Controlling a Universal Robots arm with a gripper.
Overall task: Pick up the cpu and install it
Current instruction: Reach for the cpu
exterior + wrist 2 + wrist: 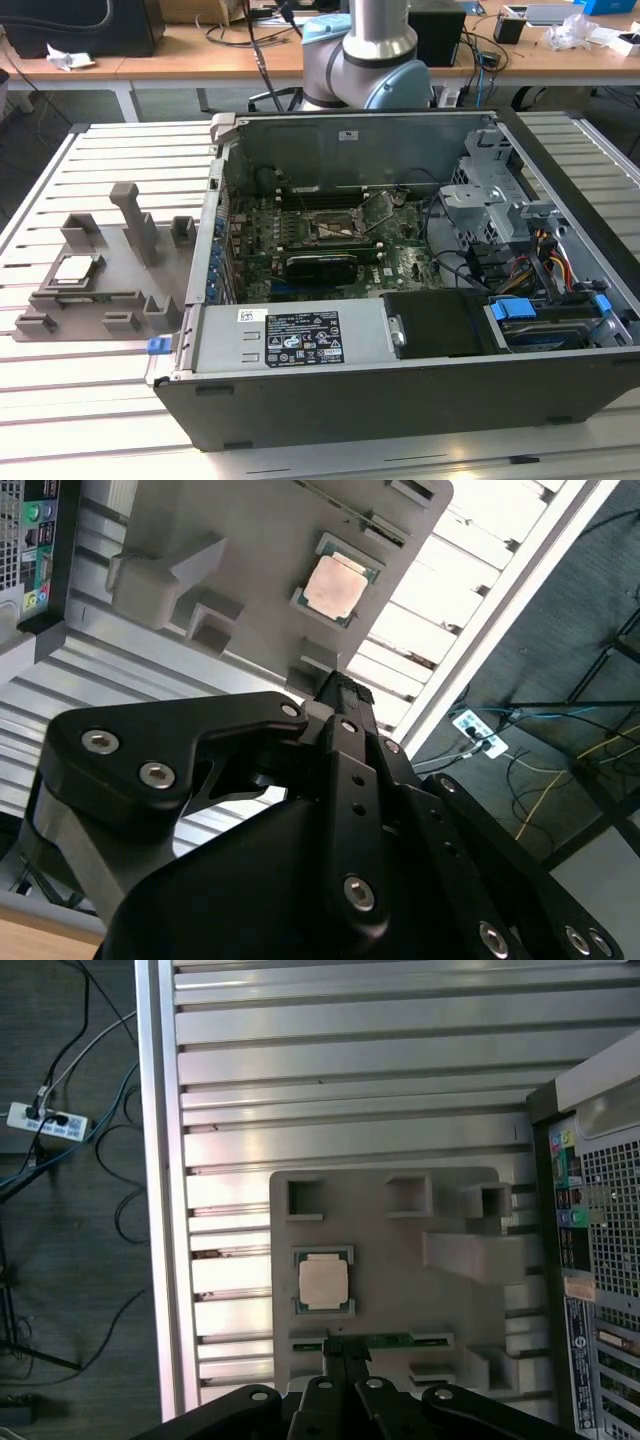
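**Gripper poised over the parts fixture, cpu not yet taken.** The cpu (323,1282) lies flat, metal top upward, in a square pocket of a grey fixture (400,1260). The fixture rests on the slatted tabletop (350,1060), close to the tabletop edge on the exterior view's left and beside the open computer case (400,400). The floor (70,1260) with its cables begins just beyond that edge.

In the first wrist view the gripper (345,1348) hangs above the fixture and looks down on it. Its fingers are drawn together to a narrow seam and hold nothing. In this view the tips line up with a thin green strip (385,1340) in a slot next to the cpu's pocket. They are still high over the fixture, and clear of the cpu's surface.

The chip is square and so has no long axis. Its sides run parallel to the fixture's edges and to the tabletop's slats. In the first wrist view, the offset from gripper to cpu seems to run across the fixture, away from the strip; in the second, toward the strip.

The black socket frame (335,228) on the board inside the case is well apart from the cpu, past the case wall.
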